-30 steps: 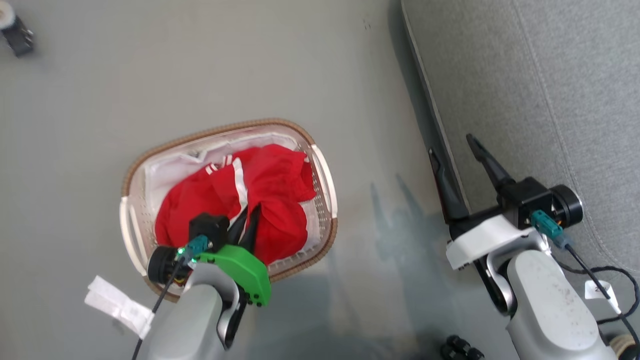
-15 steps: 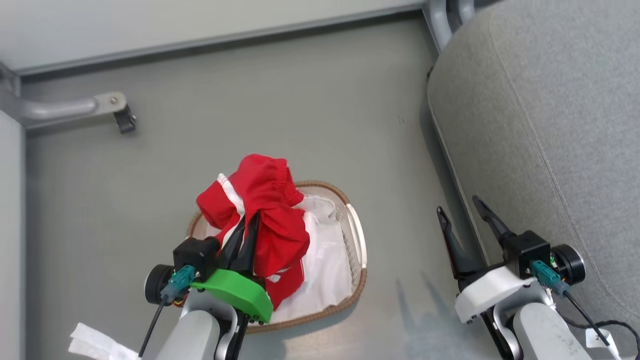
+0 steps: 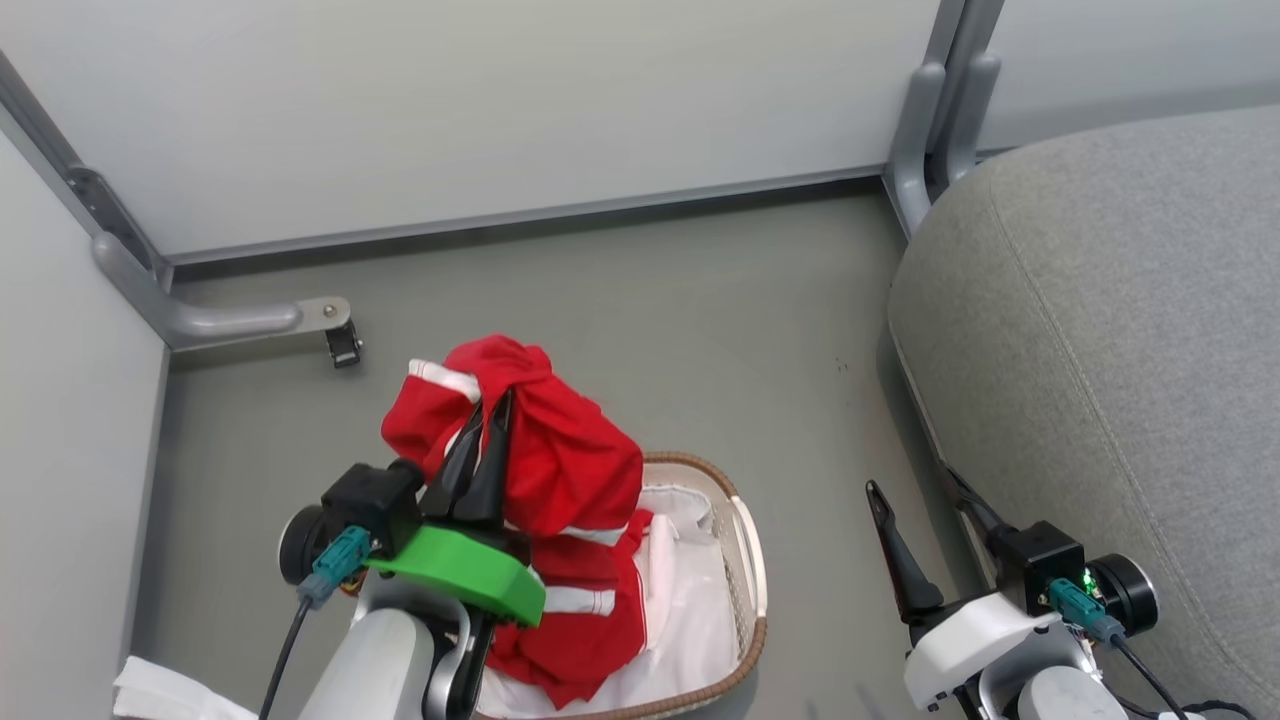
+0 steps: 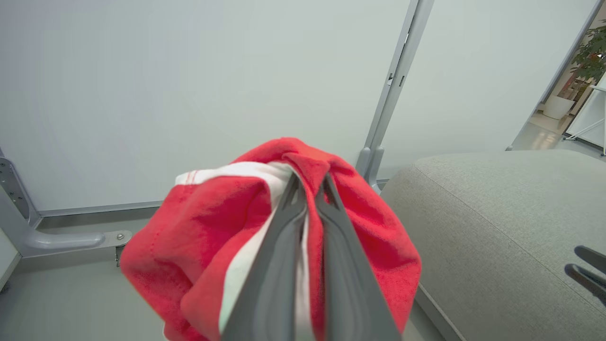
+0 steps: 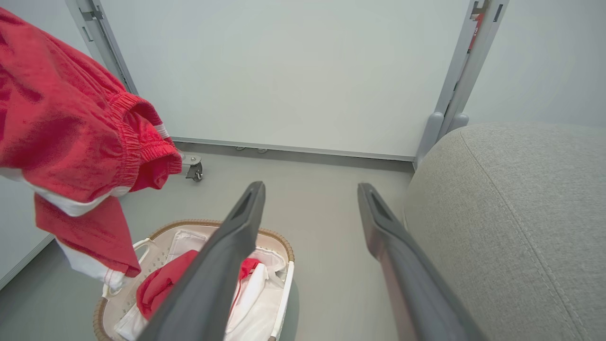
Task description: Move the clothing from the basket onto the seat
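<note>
Clothing point(image 3: 560, 460) is up in the air, a red bundle with white stripes hanging just above the basket point(image 3: 748, 560), and the left gripper point(image 3: 495, 405) has its two fingers pinched tight on a fold of it! More red cloth lies inside the basket on the white lining point(image 3: 690, 620). Right of the basket, the right gripper point(image 3: 912, 482) gapes wide and holds nothing, close beside the seat point(image 3: 1120, 350).
</note>
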Available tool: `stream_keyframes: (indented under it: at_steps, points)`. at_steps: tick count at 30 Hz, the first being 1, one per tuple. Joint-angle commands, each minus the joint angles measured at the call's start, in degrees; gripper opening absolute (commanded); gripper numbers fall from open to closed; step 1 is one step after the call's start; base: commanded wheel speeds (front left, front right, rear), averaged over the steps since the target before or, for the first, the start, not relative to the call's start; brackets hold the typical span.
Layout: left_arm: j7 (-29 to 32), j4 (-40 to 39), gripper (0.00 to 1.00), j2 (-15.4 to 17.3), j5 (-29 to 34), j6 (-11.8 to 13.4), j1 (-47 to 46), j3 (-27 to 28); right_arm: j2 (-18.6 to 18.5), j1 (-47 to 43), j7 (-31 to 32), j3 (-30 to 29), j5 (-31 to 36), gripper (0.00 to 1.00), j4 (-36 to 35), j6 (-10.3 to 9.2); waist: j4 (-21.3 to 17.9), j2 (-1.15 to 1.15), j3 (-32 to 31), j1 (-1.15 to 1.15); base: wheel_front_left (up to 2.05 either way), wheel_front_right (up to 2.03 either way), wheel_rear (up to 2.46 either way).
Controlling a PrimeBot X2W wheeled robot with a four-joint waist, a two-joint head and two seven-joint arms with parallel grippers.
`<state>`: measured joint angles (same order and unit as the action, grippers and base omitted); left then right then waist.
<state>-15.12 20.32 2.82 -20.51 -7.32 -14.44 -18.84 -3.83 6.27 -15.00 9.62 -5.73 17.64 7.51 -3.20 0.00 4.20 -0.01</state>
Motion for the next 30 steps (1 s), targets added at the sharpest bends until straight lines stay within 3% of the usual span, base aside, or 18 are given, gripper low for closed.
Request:
stream_keyframes:
  at_steps: [1,18,26,30]
  points:
    - [-0.06,-0.96,0.0,0.18,0.18,-0.26,-1.26,-0.29,0.09,-0.87,-0.27,0.03,-0.34,1.0,0.16,-0.05,0.83,0.0,-1.97,0.01,0.0,0.0,0.0]
    - [-0.06,-7.0,0.0,0.2,-1.45,-0.26,-6.0,-3.69,0.44,0.01,-0.28,3.25,-1.53,1.0,-0.64,-0.04,1.49,0.0,-1.98,0.01,0.0,0.0,0.0]
    - [-0.06,-5.5,0.0,0.19,-2.52,-0.25,-4.3,-6.26,0.24,6.63,-0.27,13.67,-5.72,1.0,-4.97,-0.04,2.53,0.0,-0.74,0.01,0.0,0.0,0.0]
    - [-0.06,-5.11,0.0,0.2,-3.14,-0.25,-3.75,-8.17,0.15,11.01,-0.27,18.7,-7.6,1.0,-3.62,-0.04,3.8,0.0,-0.1,0.01,0.0,0.0,0.0]
